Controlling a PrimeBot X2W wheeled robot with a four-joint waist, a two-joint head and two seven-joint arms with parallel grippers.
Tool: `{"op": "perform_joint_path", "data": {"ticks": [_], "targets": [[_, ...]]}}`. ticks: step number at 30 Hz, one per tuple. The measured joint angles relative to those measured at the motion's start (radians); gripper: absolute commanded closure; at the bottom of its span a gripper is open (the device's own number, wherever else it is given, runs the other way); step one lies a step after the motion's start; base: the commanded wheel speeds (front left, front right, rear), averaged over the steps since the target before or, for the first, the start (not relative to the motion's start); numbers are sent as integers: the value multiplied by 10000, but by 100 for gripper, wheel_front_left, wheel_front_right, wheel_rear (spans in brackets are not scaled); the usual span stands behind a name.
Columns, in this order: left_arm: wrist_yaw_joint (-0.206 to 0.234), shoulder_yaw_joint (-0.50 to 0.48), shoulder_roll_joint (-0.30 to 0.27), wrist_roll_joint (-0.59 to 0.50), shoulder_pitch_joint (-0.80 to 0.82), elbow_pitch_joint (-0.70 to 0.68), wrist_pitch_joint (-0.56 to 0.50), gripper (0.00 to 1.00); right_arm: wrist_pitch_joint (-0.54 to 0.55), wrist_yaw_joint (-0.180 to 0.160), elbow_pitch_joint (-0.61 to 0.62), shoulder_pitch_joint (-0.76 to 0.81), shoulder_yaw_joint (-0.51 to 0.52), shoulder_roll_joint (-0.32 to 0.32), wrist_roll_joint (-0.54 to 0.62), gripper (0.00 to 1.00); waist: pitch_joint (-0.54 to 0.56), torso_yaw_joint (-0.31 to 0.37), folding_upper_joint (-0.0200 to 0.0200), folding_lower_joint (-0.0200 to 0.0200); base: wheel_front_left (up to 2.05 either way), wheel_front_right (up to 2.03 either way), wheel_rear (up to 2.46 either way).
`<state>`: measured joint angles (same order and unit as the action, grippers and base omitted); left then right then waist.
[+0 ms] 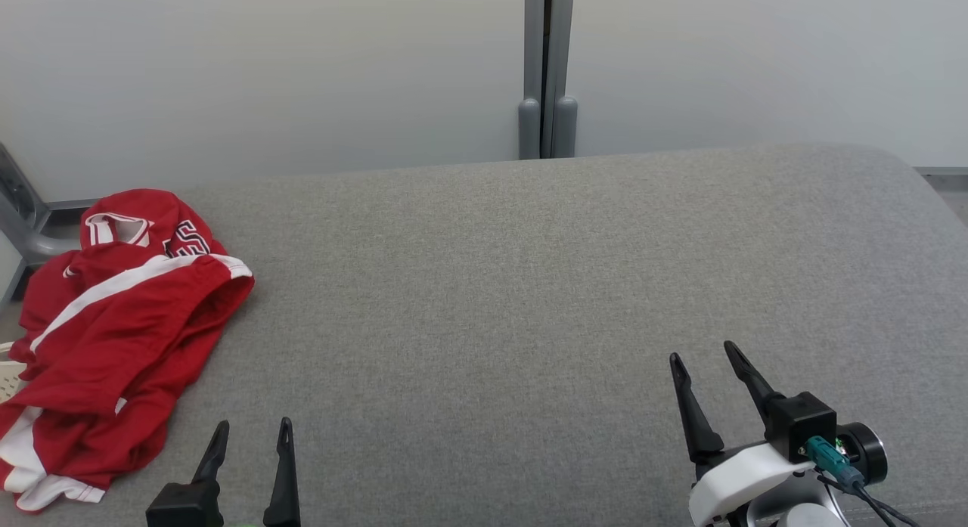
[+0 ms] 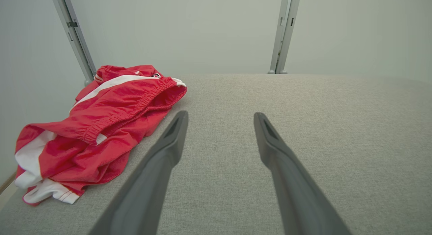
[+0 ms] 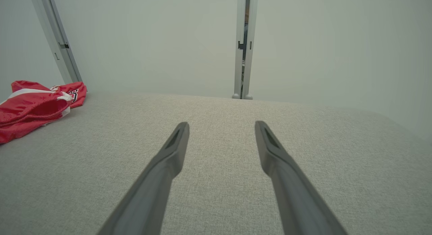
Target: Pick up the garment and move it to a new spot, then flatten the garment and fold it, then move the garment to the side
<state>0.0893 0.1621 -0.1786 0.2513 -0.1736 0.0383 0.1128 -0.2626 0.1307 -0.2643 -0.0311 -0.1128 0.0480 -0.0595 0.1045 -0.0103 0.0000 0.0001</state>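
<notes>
One pair of red shorts [image 1: 121, 323] lies in a heap at the far left edge of the gray padded top [image 1: 491, 285]. The heap is longer from front to back than from side to side. The shorts are shiny red with white stripes and white hems, and some dark letters show at the back end. The stretchy waistband is bunched up and faces the middle of the top. The cloth is full of folds, not flat at all.

Just to the right of the heap is the left gripper [image 1: 254, 423]. Its two dark fingers are spread wide and hold nothing. The shorts sit to its left and a little ahead, near but not touching.

Far over on the right is the right gripper [image 1: 702, 351]. It is also spread wide with nothing in it, well apart from the shorts.

I think the left arm should reach, since it is much nearer. It needs to swing left to grab the cloth.
</notes>
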Motion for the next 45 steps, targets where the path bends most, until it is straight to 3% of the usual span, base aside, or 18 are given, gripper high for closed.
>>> {"op": "perform_joint_path", "data": {"ticks": [30, 37, 45], "targets": [[123, 196, -117, 121, 4, -52, -58, 0, -2, 0, -46, -14, 73, 4, -184, 0, -29, -147, 0, 0, 0, 0, 0], [150, 211, -182, 176, 79, -50, -58, 0, -2, 0, -31, 3, 67, 6, -282, 0, -38, -689, 0, -1, 0, 0, 0], [159, 127, -360, 211, 274, -56, -75, 0, -2, 0, 0, -6, -13, 8, -573, 0, -49, -1821, 0, -1, 0, 0, 0]]}}
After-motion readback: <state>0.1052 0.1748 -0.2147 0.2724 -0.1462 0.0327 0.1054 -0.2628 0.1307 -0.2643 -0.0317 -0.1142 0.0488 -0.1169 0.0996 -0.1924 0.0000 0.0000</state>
